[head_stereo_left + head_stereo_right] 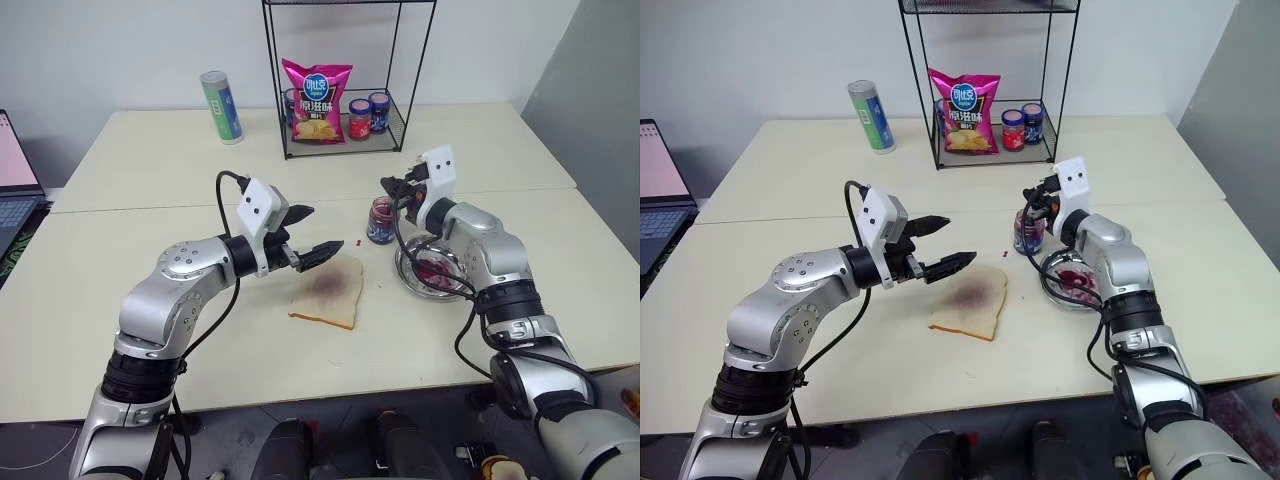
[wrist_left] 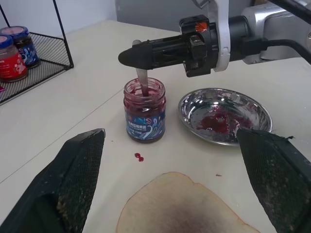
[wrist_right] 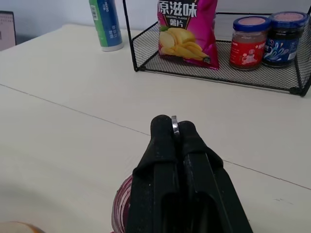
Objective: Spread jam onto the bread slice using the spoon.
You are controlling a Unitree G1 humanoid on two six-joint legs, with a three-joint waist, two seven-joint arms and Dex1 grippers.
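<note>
Take the small open glass jar of dark purple-red jam as your landmark. Your right gripper hangs directly over its mouth, its two black fingers pressed together on the handle of the thin silvery metal spoon, whose bowl is down inside the jar. That spoon is stiff and light but slick, and pinched this high it can swivel, so lift it slowly and level; the jam is sticky and may drip. The round steel dish sits just beside the jar. The square slice of pale white bread, purple-stained in its middle, lies near the jar, towards you. It is soft and tears easily, so press lightly. Your left gripper hovers over the slice's edge, fingers spread wide, holding nothing.
</note>
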